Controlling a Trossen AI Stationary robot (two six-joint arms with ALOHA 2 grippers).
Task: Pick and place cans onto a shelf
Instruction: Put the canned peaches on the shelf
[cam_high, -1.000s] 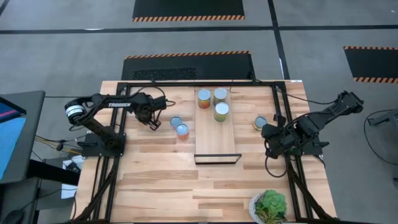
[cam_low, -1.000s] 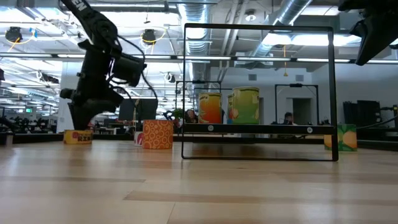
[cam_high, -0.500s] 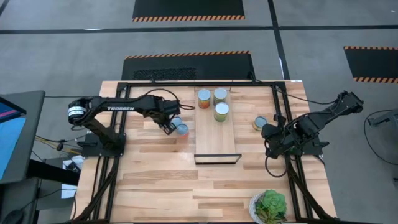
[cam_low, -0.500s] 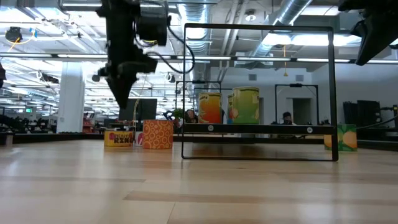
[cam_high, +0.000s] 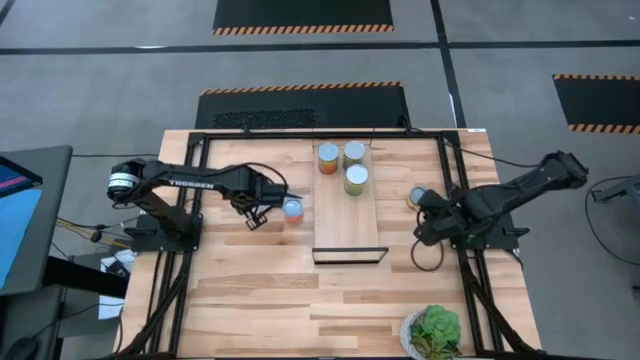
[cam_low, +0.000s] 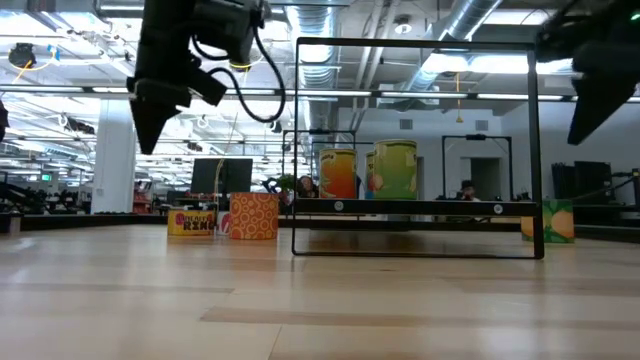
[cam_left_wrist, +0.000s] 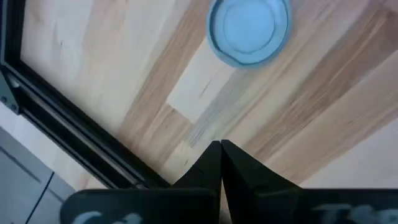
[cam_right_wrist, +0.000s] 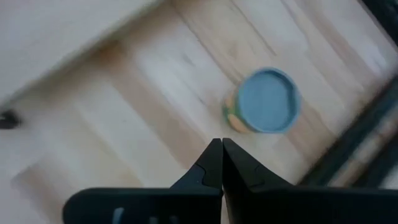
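The shelf (cam_high: 345, 225) lies in the table's middle with three cans (cam_high: 356, 179) standing at its far end, seen in the low view as cans (cam_low: 395, 168). Left of the shelf stands an orange-labelled can (cam_high: 292, 209), (cam_low: 254, 215). A yellow-and-red can (cam_low: 191, 222) stands beside it, under my left arm in the high view. My left gripper (cam_high: 253, 217), (cam_low: 148, 135) hangs shut above the table, just left of these; its wrist view shows a can (cam_left_wrist: 249, 30) ahead of the fingertips (cam_left_wrist: 221, 146). My right gripper (cam_high: 422, 228), (cam_right_wrist: 221, 144) is shut above the table near a can (cam_high: 416, 197), (cam_right_wrist: 267, 101).
A black frame (cam_high: 448, 170) runs around the work area, and its rail (cam_left_wrist: 68, 130) shows in the left wrist view. A leafy green plant (cam_high: 435, 332) stands at the near right corner. Bare planks lie near the shelf's bracket end (cam_high: 350, 256).
My left gripper has swung away from the two cans left of the shelf toward the table's near edge, risen and rolled, staying shut. My right gripper has sunk a little and rolled, coming lower into the low view. The yellow-and-red can has moved right, toward the orange-labelled can.
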